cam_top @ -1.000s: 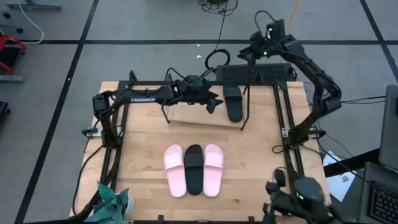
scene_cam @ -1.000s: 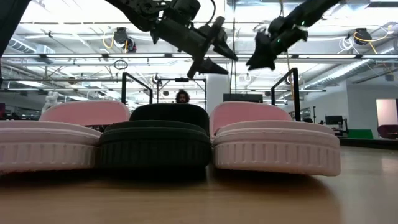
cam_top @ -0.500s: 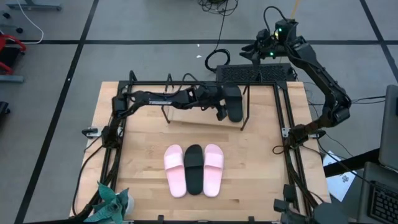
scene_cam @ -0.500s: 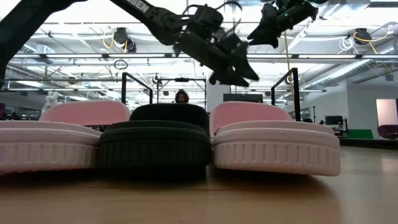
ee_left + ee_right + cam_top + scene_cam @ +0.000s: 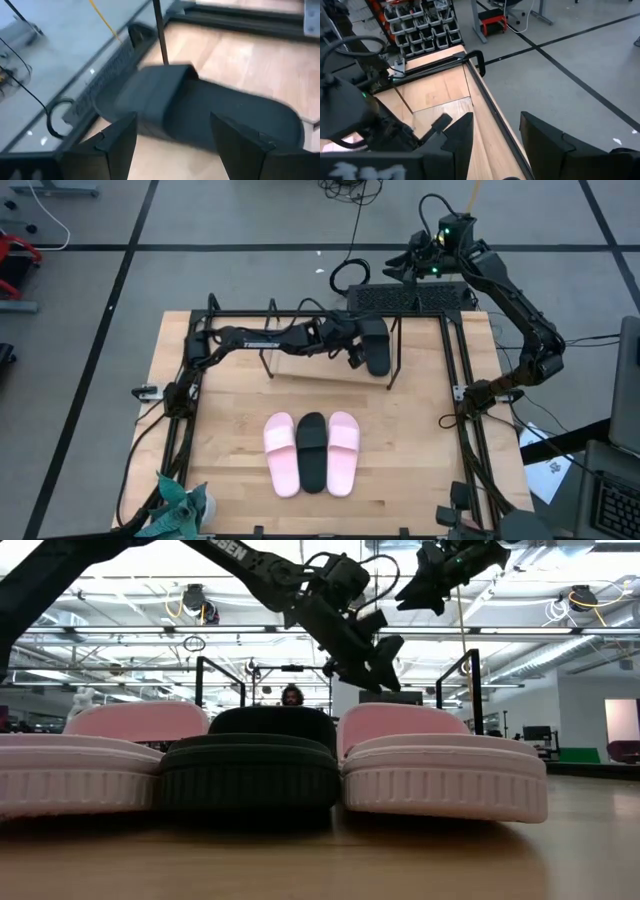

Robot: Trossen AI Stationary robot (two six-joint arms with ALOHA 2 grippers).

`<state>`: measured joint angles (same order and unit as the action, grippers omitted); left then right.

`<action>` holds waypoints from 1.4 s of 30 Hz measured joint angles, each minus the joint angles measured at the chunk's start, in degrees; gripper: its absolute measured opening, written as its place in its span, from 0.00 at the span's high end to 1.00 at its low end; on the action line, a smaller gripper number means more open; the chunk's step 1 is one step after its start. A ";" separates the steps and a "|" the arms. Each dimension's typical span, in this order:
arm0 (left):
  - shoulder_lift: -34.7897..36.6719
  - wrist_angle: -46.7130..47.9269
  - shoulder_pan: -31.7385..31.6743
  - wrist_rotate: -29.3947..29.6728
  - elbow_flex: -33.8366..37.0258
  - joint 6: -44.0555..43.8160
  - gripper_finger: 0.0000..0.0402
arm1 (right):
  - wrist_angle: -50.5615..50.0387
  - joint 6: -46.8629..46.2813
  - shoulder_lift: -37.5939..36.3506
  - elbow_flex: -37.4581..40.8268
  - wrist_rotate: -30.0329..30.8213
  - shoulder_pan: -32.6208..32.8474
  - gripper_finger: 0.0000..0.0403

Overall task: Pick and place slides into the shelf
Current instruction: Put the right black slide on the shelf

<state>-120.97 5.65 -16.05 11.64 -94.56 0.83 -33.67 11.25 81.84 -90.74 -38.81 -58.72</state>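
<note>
Hidden: in the low view the shelf is screened by the three near slides; only their heel ends and straps show.
Left gripper: reaches over the shelf at its right end, fingers spread wide, beside the black slide; contact cannot be made out.
Same slide, left wrist view: lies crosswise ahead of the parted fingers, strap toward the far rail.
Right gripper: raised beyond the table's far edge, fingers apart, holding nothing.
Remaining slides: pink, black, pink, side by side, touching, near the table's front.
</note>
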 joint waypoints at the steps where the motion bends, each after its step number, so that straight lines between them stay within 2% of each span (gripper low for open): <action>1: -0.16 0.25 0.01 -0.62 0.12 -0.46 0.38 | 0.02 0.02 0.00 0.00 0.03 -0.02 0.62; 8: -1.74 -4.22 0.72 0.21 0.06 -1.42 0.38 | 0.02 0.41 0.02 0.00 0.04 -0.02 0.62; 22: -1.79 -4.35 0.74 2.27 0.06 -1.33 0.38 | 0.36 0.49 0.02 0.00 -0.17 -0.02 0.62; 25: -0.99 -2.44 0.65 5.20 0.11 -0.25 0.38 | -0.77 0.14 0.02 0.00 -0.28 -0.02 0.62; 29: 1.76 0.87 -0.31 13.09 0.04 4.13 0.38 | -5.28 1.70 -0.37 0.00 -0.26 0.56 0.62; 34: 5.73 6.18 -2.54 19.27 0.08 4.84 0.38 | -11.53 4.47 -1.06 0.00 -0.37 5.12 0.62; 42: 13.92 19.89 -7.72 22.78 0.12 -1.62 0.38 | -17.47 7.99 -1.63 0.00 0.87 19.24 0.62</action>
<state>-107.05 25.54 -23.77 34.42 -94.44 -0.79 -51.14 19.23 80.22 -90.74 -37.93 -39.48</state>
